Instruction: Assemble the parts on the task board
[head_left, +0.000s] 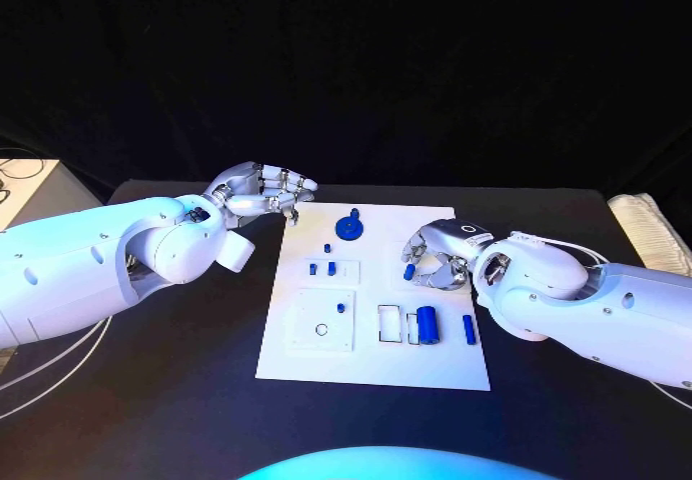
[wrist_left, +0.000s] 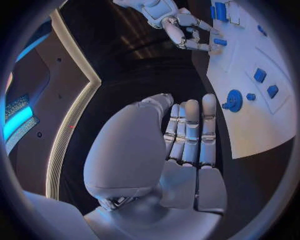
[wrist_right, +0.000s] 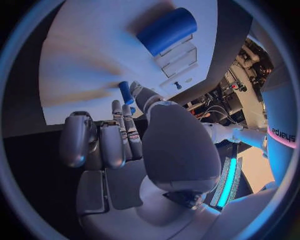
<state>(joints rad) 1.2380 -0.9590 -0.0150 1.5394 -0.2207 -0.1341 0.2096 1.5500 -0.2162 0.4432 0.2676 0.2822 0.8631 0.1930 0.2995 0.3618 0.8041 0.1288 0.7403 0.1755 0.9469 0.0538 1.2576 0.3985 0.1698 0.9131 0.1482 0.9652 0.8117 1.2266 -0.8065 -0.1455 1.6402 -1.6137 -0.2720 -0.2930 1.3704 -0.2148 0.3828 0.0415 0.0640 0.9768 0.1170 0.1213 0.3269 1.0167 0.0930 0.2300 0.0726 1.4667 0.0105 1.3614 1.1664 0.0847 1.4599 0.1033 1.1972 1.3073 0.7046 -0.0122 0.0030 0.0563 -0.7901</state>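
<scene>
Black surface (head_left: 188, 350) carries the white rectangular task board (head_left: 361, 355), most small blue plastic parts (head_left: 427, 323) look loose, so lots left; right hand (head_left: 433, 258) at 3 o'clock reaches for a little blue peg (wrist_right: 125, 92), left hand (head_left: 267, 190) at 11 o'clock curled on nothing.

You can't really tell if the right hand (head_left: 437, 256) is pinching that small blue part (head_left: 410, 270) at the task board (head_left: 372, 370)'s right edge; its fingers (wrist_right: 127, 131) are right by it.

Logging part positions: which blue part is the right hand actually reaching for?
The small blue peg under the right hand fingertips; the other blue parts lie untouched on the task board.
</scene>
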